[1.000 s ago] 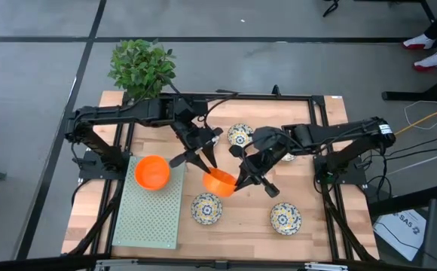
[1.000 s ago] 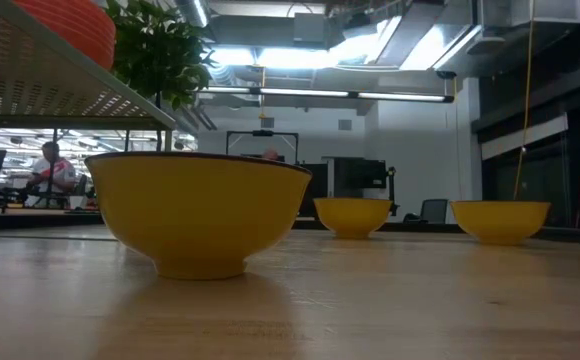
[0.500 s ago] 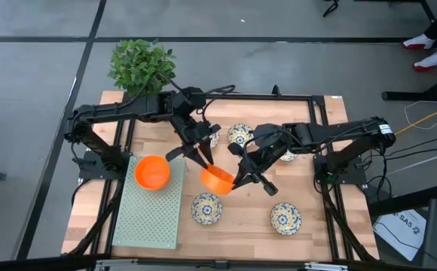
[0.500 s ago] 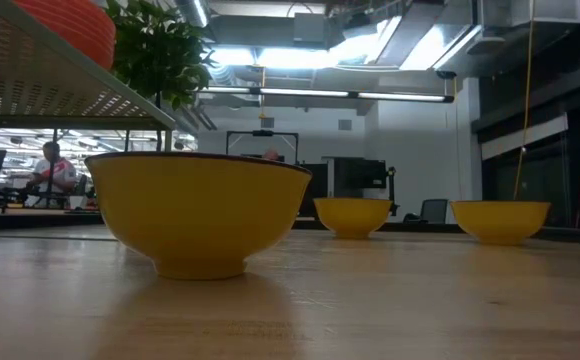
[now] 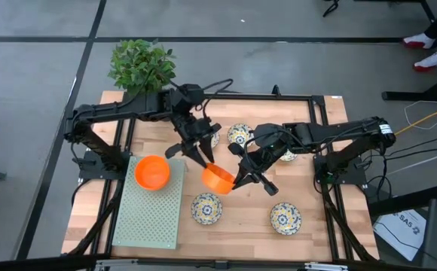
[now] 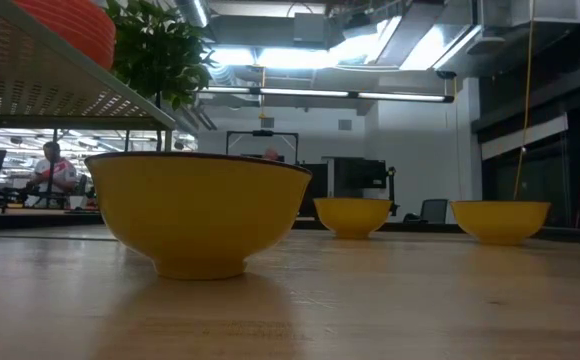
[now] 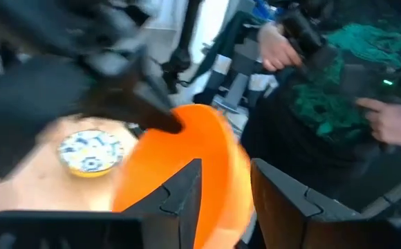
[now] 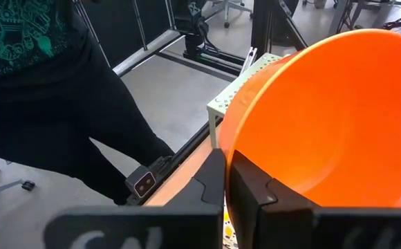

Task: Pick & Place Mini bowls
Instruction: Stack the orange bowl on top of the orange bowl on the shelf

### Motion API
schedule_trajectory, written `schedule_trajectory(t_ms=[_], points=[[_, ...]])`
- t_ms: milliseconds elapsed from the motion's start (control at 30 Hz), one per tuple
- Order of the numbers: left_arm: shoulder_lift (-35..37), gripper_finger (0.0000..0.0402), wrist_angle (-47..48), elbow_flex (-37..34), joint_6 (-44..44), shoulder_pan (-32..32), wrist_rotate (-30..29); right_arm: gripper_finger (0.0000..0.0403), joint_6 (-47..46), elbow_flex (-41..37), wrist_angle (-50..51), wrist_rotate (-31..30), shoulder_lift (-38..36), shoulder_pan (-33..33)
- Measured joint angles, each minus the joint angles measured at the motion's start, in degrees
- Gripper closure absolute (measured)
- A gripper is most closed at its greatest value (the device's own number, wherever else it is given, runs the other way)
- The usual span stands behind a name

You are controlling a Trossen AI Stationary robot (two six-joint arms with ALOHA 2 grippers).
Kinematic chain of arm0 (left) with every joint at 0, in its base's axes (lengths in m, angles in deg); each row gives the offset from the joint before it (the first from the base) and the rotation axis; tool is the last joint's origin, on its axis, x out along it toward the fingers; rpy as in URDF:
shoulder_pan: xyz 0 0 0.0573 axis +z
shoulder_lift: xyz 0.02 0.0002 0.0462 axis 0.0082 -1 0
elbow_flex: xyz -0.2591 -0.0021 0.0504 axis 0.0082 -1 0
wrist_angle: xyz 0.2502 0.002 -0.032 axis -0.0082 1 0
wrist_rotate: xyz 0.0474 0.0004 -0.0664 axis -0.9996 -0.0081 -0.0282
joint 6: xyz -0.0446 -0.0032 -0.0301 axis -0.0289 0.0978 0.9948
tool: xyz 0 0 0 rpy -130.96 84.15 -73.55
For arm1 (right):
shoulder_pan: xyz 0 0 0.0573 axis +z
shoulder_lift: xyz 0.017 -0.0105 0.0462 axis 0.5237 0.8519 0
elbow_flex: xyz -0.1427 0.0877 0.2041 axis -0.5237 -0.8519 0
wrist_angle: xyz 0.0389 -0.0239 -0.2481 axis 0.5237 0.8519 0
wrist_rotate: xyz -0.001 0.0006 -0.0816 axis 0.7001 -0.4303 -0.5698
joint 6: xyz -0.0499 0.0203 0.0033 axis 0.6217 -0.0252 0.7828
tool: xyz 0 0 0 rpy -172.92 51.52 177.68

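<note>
Overhead, right tool (image 5: pixel 238 179) pinches the orange bowl's (image 5: pixel 218 178) rim while left tool (image 5: pixel 202 156), spread, straddles its partly hidden far edge.

Evenly lit from overhead; bright ceiling strips (image 6: pixel 310 95) glaring at upper centre low down; left wrist picture heavily motion-blurred.

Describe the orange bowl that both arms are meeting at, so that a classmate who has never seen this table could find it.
Start at the pale perforated mat on the table's left. Right of it, at mid-table, an orange bowl is pinched by the right claw, with the left claw at its rim. The other orange bowl rests on the mat.
</note>
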Motion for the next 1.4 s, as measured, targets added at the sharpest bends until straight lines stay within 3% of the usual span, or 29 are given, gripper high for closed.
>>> schedule_trajectory(t_ms=[167, 367, 533, 667, 833, 1100, 1400], points=[[0.0, 0.0274, 2.3, 0.0, -2.6, -2.3, -0.6, 0.0393, -1.1, 0.0, 0.0, -0.1, 0.0, -0.2], [0.0, 0.0278, 5.2, 0.0, -7.6, -3.8, -8.4, 0.0393, -1.4, 0.0, -1.3, -0.1, 0.0, -0.3], [0.0, 0.0283, 5.2, 0.0, -7.8, -3.9, -7.0, 0.0393, -1.5, 0.0, -1.7, -0.2, 0.0, -0.4], [0.0, 0.0313, 5.2, 0.0, -9.5, -4.5, -6.3, 0.0393, -2.4, 0.0, -1.8, 0.0, 0.0, -0.7], [0.0, 0.038, 5.3, 0.0, -12.0, -4.5, -2.3, 0.038, -5.1, 0.0, -4.5, 0.2, 0.0, -0.9], [0.0, 0.0398, 5.3, -0.1, -10.5, -4.5, -2.6, 0.0322, -12.9, 0.1, -8.1, -4.9, -0.2, -1.1], [-0.1, 0.0399, 6.6, -0.1, -9.0, -5.1, -3.7, 0.0204, -17.9, 0.1, -9.2, -3.4, -1.0, -3.2]])
